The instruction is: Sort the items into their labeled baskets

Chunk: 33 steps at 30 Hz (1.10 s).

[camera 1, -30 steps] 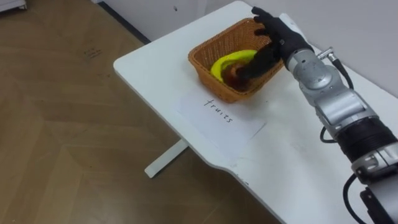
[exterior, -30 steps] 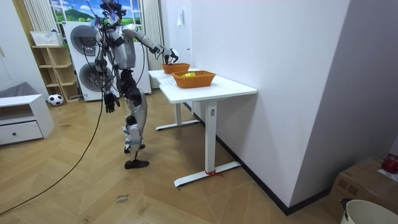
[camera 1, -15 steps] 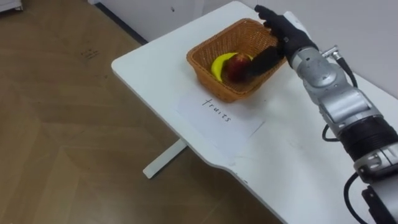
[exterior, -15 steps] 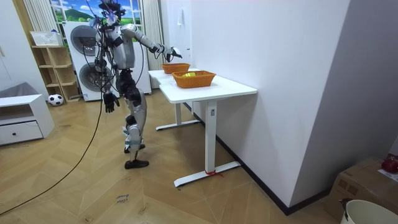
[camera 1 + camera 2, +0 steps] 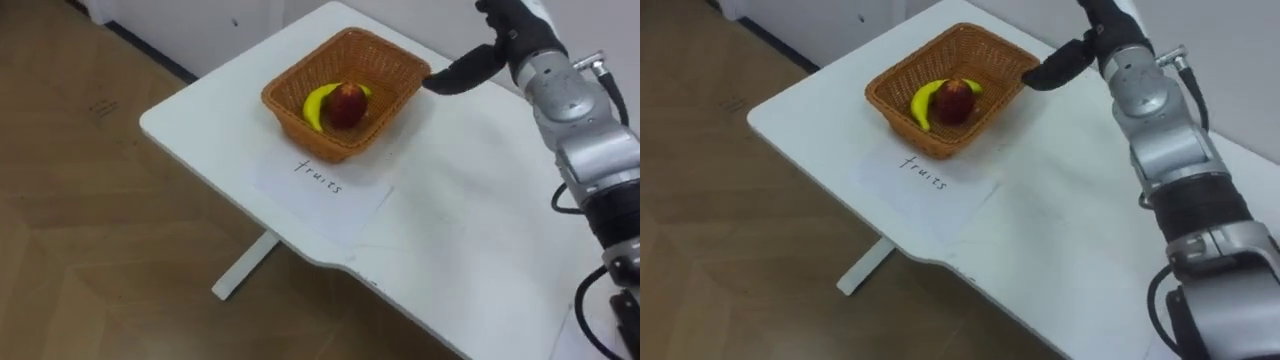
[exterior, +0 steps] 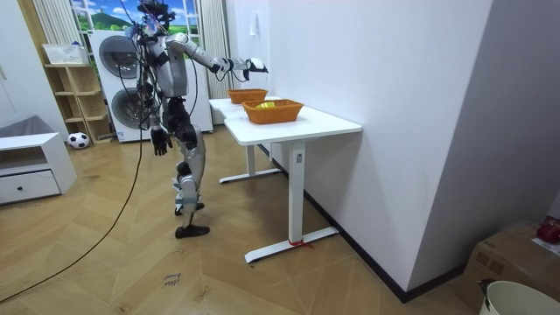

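Left to right: left hand (image 6: 159,140) hangs at the robot's side by the hip, idle; can't tell its state at this range. Robot stands at the long side of the white table (image 5: 470,230). On the table edge, paper label (image 5: 322,185) marked for fruit, and just behind it the wicker basket (image 5: 402,64). Inside: banana (image 5: 314,104) and apple (image 5: 347,103), touching, apple on the right.

Change: 1 s ago the right hand (image 5: 478,65) was down in the basket on the apple. 0.5 s ago it was letting go. Now it's up and clear to the basket's right, fingers extended, holding nothing.

Read: apple drop is done and 2 fruits are sorted. Right hand is free for the next pick. A 2nd basket (image 6: 273,111) shows in the room view; contents too small to call.
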{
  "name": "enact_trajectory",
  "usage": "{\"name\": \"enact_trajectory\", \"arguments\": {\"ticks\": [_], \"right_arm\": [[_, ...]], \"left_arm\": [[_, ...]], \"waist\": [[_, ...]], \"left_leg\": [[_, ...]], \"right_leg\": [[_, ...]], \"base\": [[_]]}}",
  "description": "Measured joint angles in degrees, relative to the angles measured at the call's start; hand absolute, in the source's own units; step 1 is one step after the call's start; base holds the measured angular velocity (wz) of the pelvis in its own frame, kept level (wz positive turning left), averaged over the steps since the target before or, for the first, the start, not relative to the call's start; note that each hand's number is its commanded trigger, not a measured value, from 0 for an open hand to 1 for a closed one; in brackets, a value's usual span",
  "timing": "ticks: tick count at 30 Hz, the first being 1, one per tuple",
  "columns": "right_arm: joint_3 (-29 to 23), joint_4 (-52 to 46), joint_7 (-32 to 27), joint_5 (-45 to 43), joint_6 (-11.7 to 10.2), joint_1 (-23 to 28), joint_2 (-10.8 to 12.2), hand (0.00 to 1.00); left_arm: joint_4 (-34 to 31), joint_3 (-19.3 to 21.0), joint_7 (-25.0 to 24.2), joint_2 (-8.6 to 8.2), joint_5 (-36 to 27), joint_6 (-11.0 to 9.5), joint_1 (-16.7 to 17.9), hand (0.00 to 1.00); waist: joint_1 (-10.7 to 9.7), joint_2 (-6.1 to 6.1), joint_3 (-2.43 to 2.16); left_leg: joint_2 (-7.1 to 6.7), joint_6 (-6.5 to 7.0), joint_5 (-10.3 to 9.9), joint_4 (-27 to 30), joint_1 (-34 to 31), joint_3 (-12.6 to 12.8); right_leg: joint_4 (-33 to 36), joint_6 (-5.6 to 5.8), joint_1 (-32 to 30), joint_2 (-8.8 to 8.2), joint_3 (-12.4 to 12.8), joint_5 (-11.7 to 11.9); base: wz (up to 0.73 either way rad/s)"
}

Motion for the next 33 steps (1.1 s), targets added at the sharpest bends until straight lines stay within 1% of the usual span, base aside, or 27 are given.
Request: {"name": "enact_trajectory", "arguments": {"ticks": [1,2,3,4,5,7,8,9,10,11,12,13,14,16,17,19,20,22,24,25,26,27,29,32,33], "right_arm": [[-0.61,-0.53,-0.27,-0.03,0.00,-0.19,-0.56,0.00],[-0.61,-0.76,-0.46,-0.05,0.00,-0.63,-0.84,0.00],[-0.89,-1.32,-1.08,-0.08,0.00,-1.60,-1.30,0.00],[-1.73,-3.23,-2.09,-0.09,0.00,-1.76,-2.02,0.00],[-2.37,-4.39,-2.61,-0.08,0.00,-1.76,-2.40,0.00],[-4.56,-9.96,-3.56,-1.87,-0.01,-1.74,-3.69,0.00],[-5.27,-11.95,-3.83,-2.52,-0.01,-1.72,-4.05,0.00],[-6.28,-15.97,-4.26,-3.64,-0.11,-1.72,-5.28,0.00],[-7.38,-18.58,-4.89,-4.07,-0.68,-1.72,-6.91,0.00],[-7.91,-19.46,-5.32,-4.06,-0.93,-1.72,-7.64,0.00],[-8.96,-20.54,-6.07,-4.11,-1.35,-1.64,-8.56,0.00],[-9.20,-20.71,-6.56,-4.15,-1.67,-1.64,-9.02,0.00],[-9.31,-20.80,-7.42,-4.17,-1.91,-1.63,-9.84,0.00],[-9.37,-20.73,-8.79,-4.03,-1.93,-1.62,-10.43,0.00],[-9.41,-20.48,-9.40,-3.97,-1.95,-1.59,-11.29,0.00],[-10.74,-20.49,-10.47,-3.82,-1.97,-1.56,-12.70,0.00],[-11.61,-20.49,-10.81,-3.82,-2.01,-1.42,-12.73,0.00],[-15.31,-20.55,-13.41,-3.81,-2.76,1.34,-13.49,0.00],[-17.63,-20.87,-15.53,-3.65,-3.06,3.55,-13.68,0.00],[-18.78,-20.99,-16.86,-3.84,-3.26,4.81,-13.69,0.00],[-19.31,-21.00,-17.47,-3.92,-3.39,5.42,-13.70,0.00],[-20.83,-21.04,-18.62,-3.85,-3.99,7.18,-13.72,0.00],[-22.48,-21.32,-20.00,-2.77,-4.16,9.34,-13.73,0.00],[-26.88,-21.68,-22.09,0.71,-5.16,13.34,-13.76,0.00],[-29.49,-22.04,-23.05,1.13,-5.35,14.97,-13.76,0.00]], "left_arm": [[-0.01,0.00,-0.01,0.01,-0.03,-0.37,-0.21,0.00],[0.08,0.00,-0.01,0.02,-0.09,-0.55,-0.21,0.00],[0.43,0.03,-0.01,0.07,-0.17,-0.81,-0.30,0.00],[1.22,0.15,0.07,0.08,-1.25,-1.48,-0.84,0.00],[1.78,0.15,0.07,0.07,-1.65,-1.80,-1.18,0.00],[2.47,0.21,0.07,0.09,-2.13,-2.57,-1.44,0.00],[2.47,0.33,0.06,0.10,-1.99,-2.59,-1.40,0.00],[2.29,0.82,0.04,0.10,-1.94,-2.64,-1.18,0.00],[2.24,1.40,0.08,0.16,-1.96,-2.87,-1.13,0.00],[2.24,1.55,0.09,0.24,-1.98,-3.00,-1.12,0.00],[2.21,1.58,0.09,0.48,-2.09,-3.32,-0.96,0.00],[2.22,1.57,0.09,0.63,-2.14,-3.65,-0.81,0.00],[2.21,1.56,0.09,0.94,-2.15,-4.42,-0.40,0.00],[2.28,1.53,0.05,1.34,-2.21,-5.17,0.07,0.00],[2.24,1.57,0.05,1.46,-2.19,-5.39,0.01,0.00],[2.16,1.85,0.05,1.75,-2.02,-5.93,-0.35,0.00],[2.15,2.10,0.05,1.75,-2.03,-6.01,-0.42,0.00],[2.08,2.31,0.05,1.94,-2.03,-6.48,-0.66,0.00],[2.11,2.30,0.06,2.34,-2.23,-6.71,-0.68,0.00],[2.14,2.29,0.10,2.60,-2.23,-6.79,-0.67,0.00],[2.19,2.28,0.14,2.69,-2.22,-6.84,-0.68,0.00],[2.31,2.10,0.60,2.85,-2.29,-7.05,-0.97,0.00],[2.58,1.56,1.29,3.10,-2.90,-7.73,-0.92,0.00],[2.87,1.68,1.70,3.09,-3.27,-8.29,-1.20,0.00],[3.13,1.85,1.72,3.09,-3.24,-8.66,-1.19,0.00]], "waist": [[-0.59,0.10,-0.08],[-1.22,0.16,-0.12],[-2.27,0.28,-0.15],[-2.87,0.41,-0.20],[-3.28,0.54,-0.16],[-6.43,0.96,-0.23],[-7.13,1.10,-0.24],[-8.03,1.39,-0.37],[-8.44,1.71,-0.43],[-8.73,1.79,-0.44],[-9.48,1.99,-0.42],[-9.69,2.06,-0.41],[-10.36,2.14,-0.46],[-11.31,2.26,-0.48],[-12.06,2.36,-0.48],[-14.09,2.29,-0.55],[-14.44,2.27,-0.54],[-15.31,1.88,-0.81],[-15.86,1.41,-0.99],[-16.99,1.17,-1.04],[-17.29,1.09,-1.02],[-18.19,0.84,-1.01],[-18.65,0.76,-1.00],[-20.20,0.96,-0.94],[-20.74,1.17,-0.92]], "left_leg": [[0.21,0.04,-0.03,0.01,0.08,0.87],[0.28,0.05,-0.03,0.01,0.08,1.14],[0.41,0.05,-0.03,-0.01,0.07,1.70],[0.50,0.05,-0.03,-0.06,0.17,2.33],[0.53,0.06,-0.04,-0.06,0.29,2.49],[0.59,0.27,-0.18,-0.15,0.32,2.89],[0.65,0.32,-0.24,-0.15,0.19,3.15],[0.82,0.36,-0.27,-0.22,-0.06,3.83],[0.98,0.36,-0.27,-0.57,0.10,4.58],[1.00,0.37,-0.27,-0.67,0.36,4.87],[1.14,0.37,-0.27,-1.06,1.32,5.83],[1.23,0.37,-0.27,-1.41,1.93,6.31],[1.42,0.37,-0.27,-2.14,3.08,6.95],[1.67,0.36,-0.28,-2.77,4.43,7.90],[1.84,0.34,-0.33,-3.04,4.98,8.64],[1.90,0.35,-0.32,-3.67,4.89,8.91],[1.96,0.35,-0.32,-3.67,4.87,9.12],[2.20,0.34,-0.33,-3.77,5.18,10.03],[2.33,0.32,-0.34,-3.83,5.25,10.36],[2.35,0.32,-0.35,-3.82,5.19,10.36],[2.36,0.31,-0.35,-3.84,5.25,10.39],[2.47,0.27,-0.38,-3.89,5.43,10.98],[2.65,0.17,-0.53,-4.02,5.70,11.78],[2.86,0.09,-0.90,-4.01,5.84,12.25],[2.90,0.07,-1.04,-3.99,5.86,12.29]], "right_leg": [[0.13,-0.03,-0.32,0.02,0.90,0.02],[0.19,-0.06,-0.49,0.05,1.31,0.04],[0.24,-0.13,-0.68,0.06,1.77,0.08],[0.44,-0.15,-0.94,0.06,2.79,0.09],[0.60,-0.16,-1.16,0.04,3.14,0.10],[0.74,-0.17,-1.56,0.00,3.15,0.11],[0.77,-0.18,-1.78,0.00,3.19,0.11],[0.94,-0.32,-2.33,0.00,3.22,0.20],[0.98,-0.50,-2.44,0.02,3.40,0.31],[0.97,-0.51,-2.39,0.02,3.77,0.32],[0.93,-0.51,-2.28,0.04,4.72,0.32],[0.91,-0.51,-2.15,0.05,4.89,0.32],[0.91,-0.51,-1.37,0.09,5.02,0.32],[1.02,-0.51,-1.15,0.16,5.56,0.32],[1.03,-0.59,-1.17,0.21,6.04,0.37],[1.22,-0.72,-1.55,0.30,6.42,0.46],[1.30,-0.75,-1.68,0.33,6.54,0.48],[1.79,-0.78,-2.07,0.48,7.50,0.50],[1.86,-0.79,-2.42,0.63,8.23,0.51],[1.82,-0.79,-2.47,0.71,8.66,0.51],[1.82,-0.79,-2.48,0.75,8.99,0.51],[1.81,-0.80,-2.53,0.80,9.31,0.51],[1.82,-0.87,-2.65,0.90,9.35,0.55],[1.72,-0.99,-2.73,1.04,9.16,0.63],[1.70,-0.99,-2.72,1.07,9.18,0.63]], "base": [[-0.22],[-0.28],[-0.29],[-0.29],[-0.26],[-0.10],[-0.14],[-0.30],[-0.32],[-0.34],[-0.27],[-0.35],[-0.29],[-0.31],[-0.30],[-0.19],[-0.16],[-0.19],[-0.15],[-0.08],[-0.07],[-0.14],[-0.21],[-0.11],[-0.04]]}}
